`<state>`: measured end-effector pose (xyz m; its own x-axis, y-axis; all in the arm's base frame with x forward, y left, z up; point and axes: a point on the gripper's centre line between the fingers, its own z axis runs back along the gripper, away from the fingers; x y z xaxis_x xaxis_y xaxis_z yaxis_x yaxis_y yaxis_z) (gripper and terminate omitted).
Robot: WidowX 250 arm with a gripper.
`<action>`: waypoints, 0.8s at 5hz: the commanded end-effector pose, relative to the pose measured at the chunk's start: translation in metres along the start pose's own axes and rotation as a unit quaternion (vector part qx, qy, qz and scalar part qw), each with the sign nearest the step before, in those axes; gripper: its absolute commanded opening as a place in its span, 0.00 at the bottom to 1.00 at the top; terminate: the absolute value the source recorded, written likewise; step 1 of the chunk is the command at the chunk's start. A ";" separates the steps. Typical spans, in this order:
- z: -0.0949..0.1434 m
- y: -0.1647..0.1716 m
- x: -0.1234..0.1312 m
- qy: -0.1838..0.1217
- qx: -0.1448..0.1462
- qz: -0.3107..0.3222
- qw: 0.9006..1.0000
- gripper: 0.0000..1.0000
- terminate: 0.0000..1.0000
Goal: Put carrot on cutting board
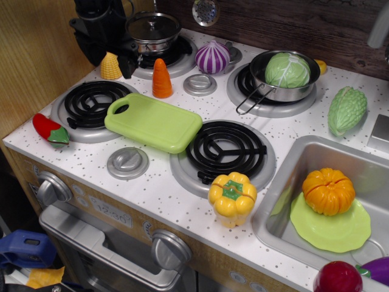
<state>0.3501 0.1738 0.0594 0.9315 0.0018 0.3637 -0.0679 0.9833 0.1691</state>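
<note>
The orange carrot (161,79) stands upright on its flat base on the white stovetop, just behind the far edge of the light green cutting board (153,122). The board lies flat between the front burners with its handle hole to the left, and nothing is on it. My black gripper (111,58) hangs at the back left, open, with its fingers above and in front of the yellow corn piece (111,66). It is a hand's width left of the carrot and holds nothing.
A lidded steel pot (153,30) sits right behind the gripper. A purple onion (212,57), a pan with cabbage (285,74), a red chili (48,129), a yellow pepper (232,197) and a green gourd (347,109) are around. The sink (285,201) holds a lime plate (340,234) with a pumpkin.
</note>
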 end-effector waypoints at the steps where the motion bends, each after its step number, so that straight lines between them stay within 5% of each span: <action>1: 0.017 -0.018 0.023 -0.041 0.006 -0.008 0.999 1.00 0.00; 4: -0.015 -0.028 0.053 -0.077 -0.007 -0.009 0.997 1.00 0.00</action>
<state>0.4037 0.1427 0.0373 0.8885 -0.0293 0.4580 -0.0344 0.9909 0.1301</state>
